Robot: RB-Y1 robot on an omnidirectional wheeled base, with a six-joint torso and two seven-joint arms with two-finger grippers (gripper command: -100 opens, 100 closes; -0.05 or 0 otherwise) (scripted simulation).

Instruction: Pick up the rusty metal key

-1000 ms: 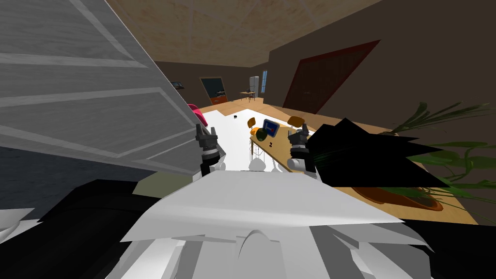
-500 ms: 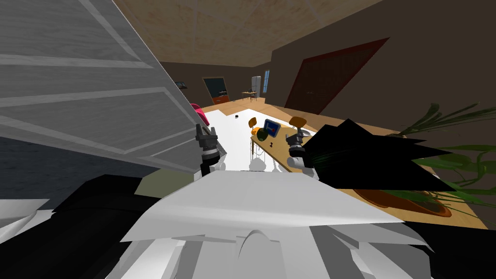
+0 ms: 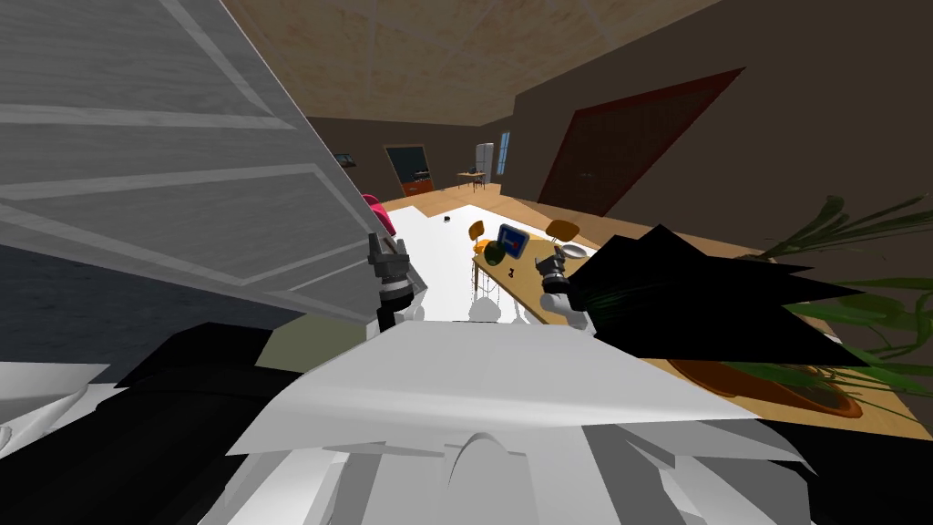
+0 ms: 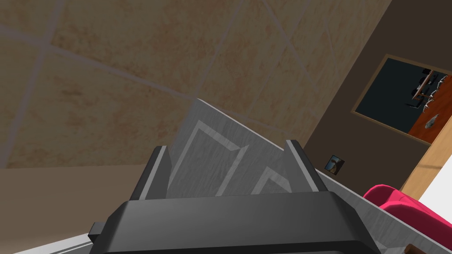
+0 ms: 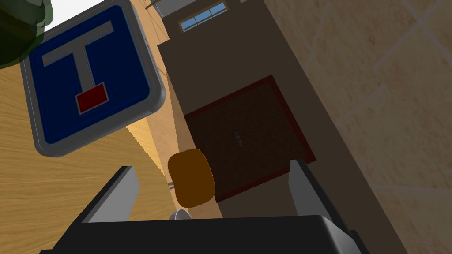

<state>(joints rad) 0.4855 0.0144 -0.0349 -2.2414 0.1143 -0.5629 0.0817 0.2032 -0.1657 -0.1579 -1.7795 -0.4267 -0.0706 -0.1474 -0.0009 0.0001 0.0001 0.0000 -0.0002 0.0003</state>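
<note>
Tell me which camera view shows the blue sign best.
The right wrist view: the blue sign looms large past the open fingers, its grey T and red block plain. The head view shows it small, on the wooden table beside the right gripper. The left wrist view faces a grey panelled surface.

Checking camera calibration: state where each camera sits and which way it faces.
Head: on the head, facing forward and slightly down, over the wooden table, blue sign and, probably, the key; left forearm and right forearm show.
Left wrist: at that arm's tip, aimed up at the grey door; open jaws.
Right wrist: at that arm's tip, facing the blue sign and orange chair; open jaws.
Shared: head and right wrist both show the sign.
</note>
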